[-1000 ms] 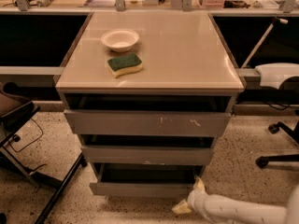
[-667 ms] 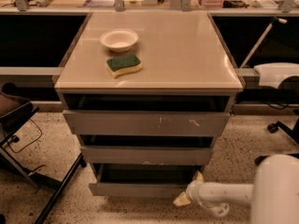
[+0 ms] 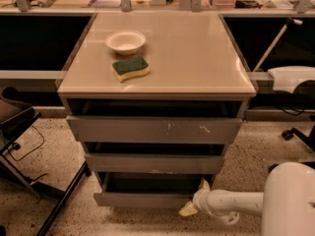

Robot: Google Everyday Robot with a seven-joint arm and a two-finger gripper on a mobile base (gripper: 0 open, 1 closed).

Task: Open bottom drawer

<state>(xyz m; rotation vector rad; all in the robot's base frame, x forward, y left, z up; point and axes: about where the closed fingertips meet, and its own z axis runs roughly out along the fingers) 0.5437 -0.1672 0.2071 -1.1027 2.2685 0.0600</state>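
The bottom drawer is the lowest and narrowest grey front of the cabinet, plain and unmarked, and stands pulled out a little, with a dark gap above it. My gripper is at the drawer's right end, low near the floor, one pale fingertip below the front's corner and another up by the drawer's right side. My white arm reaches in from the lower right. Above are the mid-sized front and the widest front with white scratches.
On the beige cabinet top lie a white bowl and a green-and-yellow sponge. A dark chair with legs stands at the left. A white object and a wheeled base are at the right. The floor is speckled.
My arm has drawn back to the right and the view of the cabinet is unchanged. The gripper stays by the bottom drawer's right end.
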